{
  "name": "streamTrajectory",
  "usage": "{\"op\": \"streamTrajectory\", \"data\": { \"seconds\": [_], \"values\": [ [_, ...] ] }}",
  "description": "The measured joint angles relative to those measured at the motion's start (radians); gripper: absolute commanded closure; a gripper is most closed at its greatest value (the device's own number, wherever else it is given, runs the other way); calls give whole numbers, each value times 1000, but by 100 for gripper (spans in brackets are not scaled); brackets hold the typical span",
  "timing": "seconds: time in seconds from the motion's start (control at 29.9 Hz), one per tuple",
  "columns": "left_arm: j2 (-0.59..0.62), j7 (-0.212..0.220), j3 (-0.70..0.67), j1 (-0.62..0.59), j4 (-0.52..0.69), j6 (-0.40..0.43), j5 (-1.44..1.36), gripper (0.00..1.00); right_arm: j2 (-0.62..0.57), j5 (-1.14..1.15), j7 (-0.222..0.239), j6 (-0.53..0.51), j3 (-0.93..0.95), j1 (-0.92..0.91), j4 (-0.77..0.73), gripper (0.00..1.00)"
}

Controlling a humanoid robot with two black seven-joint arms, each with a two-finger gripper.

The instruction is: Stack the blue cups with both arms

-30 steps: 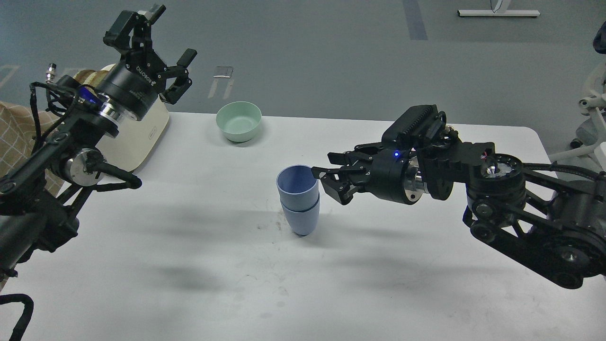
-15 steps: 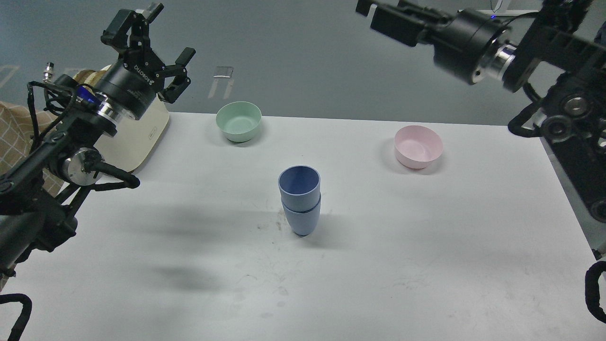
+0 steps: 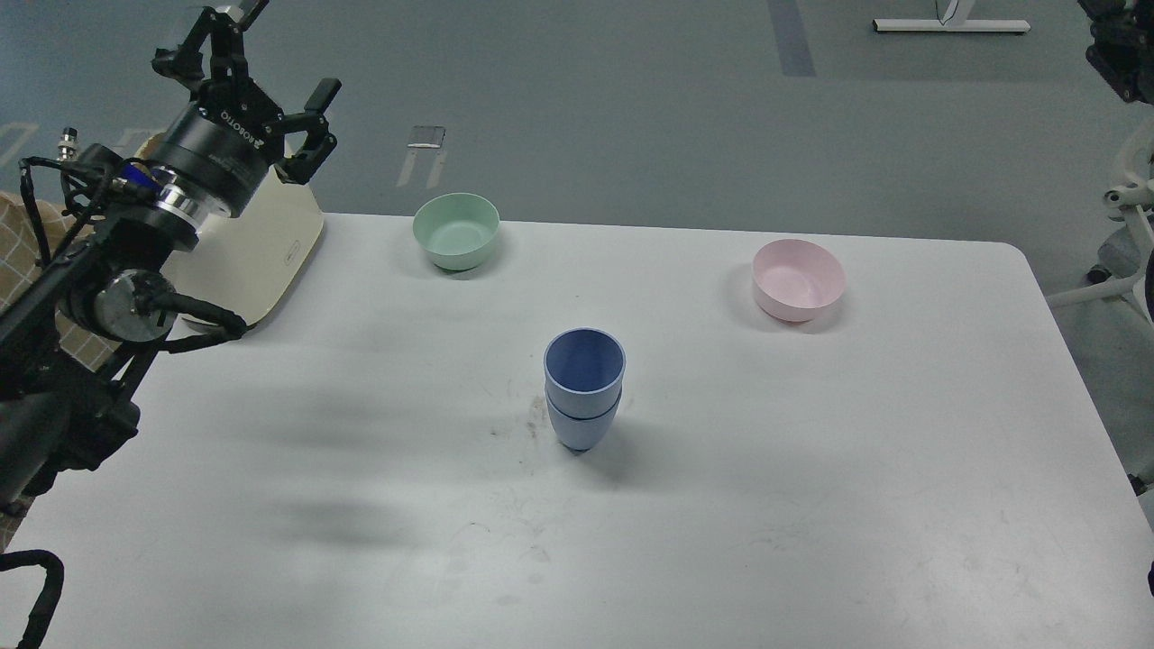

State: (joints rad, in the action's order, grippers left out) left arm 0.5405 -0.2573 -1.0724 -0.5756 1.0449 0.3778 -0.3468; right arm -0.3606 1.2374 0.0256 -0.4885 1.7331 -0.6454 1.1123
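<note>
From my remote seat I see the 2 blue cups [image 3: 584, 388] nested upright mid-counter [image 3: 811, 505], the upper one's lower part hidden inside the lower, whose outside shows from rim to base. My left gripper [image 3: 248, 77] hangs raised over the counter's far-left corner, fingers spread wide, holding nothing; its upper tip is cut off by the frame. Of my right arm [image 3: 1122, 50] only a dark scrap shows top right, so I cannot tell its fingers. A mint-green bowl [image 3: 456, 231] and a pink bowl [image 3: 799, 279] sit behind.

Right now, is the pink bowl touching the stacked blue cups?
No. The pink bowl stands apart on the table, to the right of and behind the blue cups.
</note>
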Motion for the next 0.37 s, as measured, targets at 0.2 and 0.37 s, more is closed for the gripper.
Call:
{"op": "streamTrajectory", "data": {
  "seconds": [0.2,0.37],
  "values": [
    [-13,16,-18,2,-22,-5,30,2,-6,-354,-1,0,24,74,-111,0],
    [-14,13,-18,3,-26,-5,28,2,0,-557,-1,0,25,118,-134,0]
  ]
}}
